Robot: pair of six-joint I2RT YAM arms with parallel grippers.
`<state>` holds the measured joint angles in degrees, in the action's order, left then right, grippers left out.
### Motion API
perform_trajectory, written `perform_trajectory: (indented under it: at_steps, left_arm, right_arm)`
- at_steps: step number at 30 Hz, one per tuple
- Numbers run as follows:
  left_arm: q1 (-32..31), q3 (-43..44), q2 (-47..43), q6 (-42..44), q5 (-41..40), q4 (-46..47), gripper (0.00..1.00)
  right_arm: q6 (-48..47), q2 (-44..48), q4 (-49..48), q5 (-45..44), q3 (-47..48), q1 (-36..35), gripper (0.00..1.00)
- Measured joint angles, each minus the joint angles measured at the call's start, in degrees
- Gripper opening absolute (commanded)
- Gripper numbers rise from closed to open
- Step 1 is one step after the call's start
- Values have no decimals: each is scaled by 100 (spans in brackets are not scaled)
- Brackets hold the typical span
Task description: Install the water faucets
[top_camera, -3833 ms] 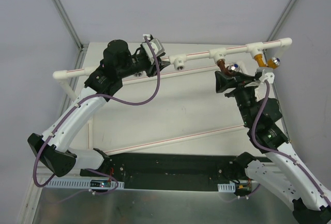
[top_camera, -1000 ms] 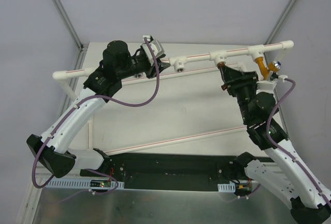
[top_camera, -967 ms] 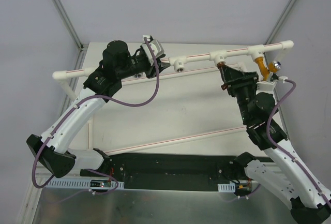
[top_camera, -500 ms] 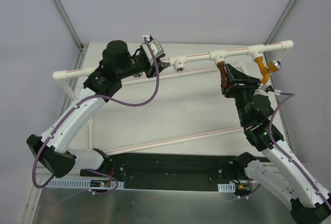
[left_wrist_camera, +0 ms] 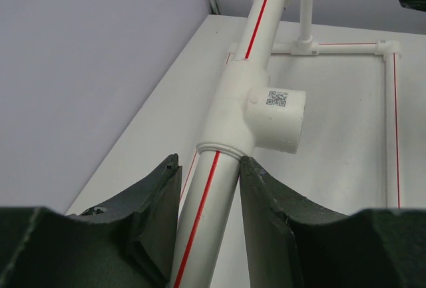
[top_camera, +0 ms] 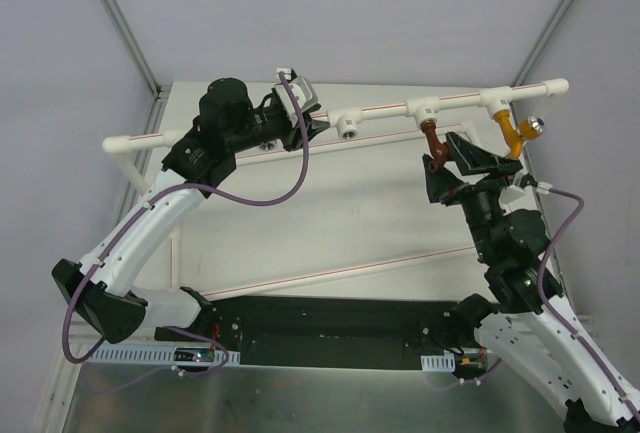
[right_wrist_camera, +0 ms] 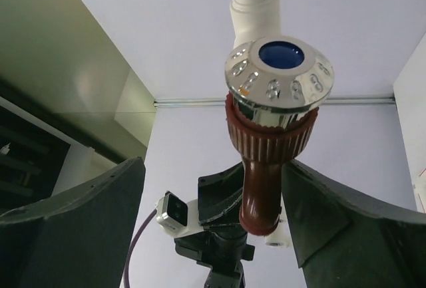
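The dark reddish-brown water faucet (top_camera: 432, 143) hangs from a tee socket (top_camera: 420, 110) on the white pipe (top_camera: 380, 108). Its shiny silver-blue end (right_wrist_camera: 279, 78) fills the right wrist view, with the brown stem (right_wrist_camera: 266, 181) close beside the right finger. My right gripper (top_camera: 447, 161) stands open around it, jaws wide apart (right_wrist_camera: 213, 165). The orange-yellow water faucet (top_camera: 512, 133) sits in the tee further right. My left gripper (top_camera: 300, 118) is shut on the white pipe (left_wrist_camera: 213, 188) just below a tee socket with a QR label (left_wrist_camera: 266, 112).
An empty tee socket (top_camera: 347, 125) lies between the two grippers. A low white pipe frame (top_camera: 340, 268) lies on the table, with a vertical pipe leg (top_camera: 128, 168) at the left end. Slanted metal posts (top_camera: 120, 23) rise at the back corners.
My right gripper has opened and let go of the brown faucet. The faucet stays on its tee. The left arm has not moved.
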<state>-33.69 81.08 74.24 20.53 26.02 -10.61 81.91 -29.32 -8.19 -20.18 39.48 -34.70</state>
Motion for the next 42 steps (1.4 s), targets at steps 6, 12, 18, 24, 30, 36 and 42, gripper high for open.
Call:
perform_trajectory:
  at_steps: [6, 12, 18, 24, 30, 36, 42]
  left_arm:
    - [-2, 0, 0, 2, 0, -2, 2]
    - [0, 0, 0, 2, 0, 0, 2]
    - [0, 0, 0, 0, 0, 0, 2]
    - [0, 0, 0, 0, 2, 0, 2]
    - [0, 0, 0, 0, 2, 0, 2]
    - [0, 0, 2, 0, 0, 0, 4]
    - [0, 0, 2, 0, 0, 0, 4]
  right_arm:
    - [-361, 699, 890, -9, 0, 0, 89]
    - [-1128, 1539, 2055, -101, 13, 0, 88]
    - [-3550, 1576, 2881, 201, 632, 0, 87]
    - [-7350, 1200, 3060, 1589, 1585, 0, 88]
    - [-10909, 1005, 2907, 2577, 1421, 0, 87]
    - [-13621, 769, 2076, 2966, 977, 0, 88]
    - [-15459, 280, 1703, 3003, 981, 0, 86]
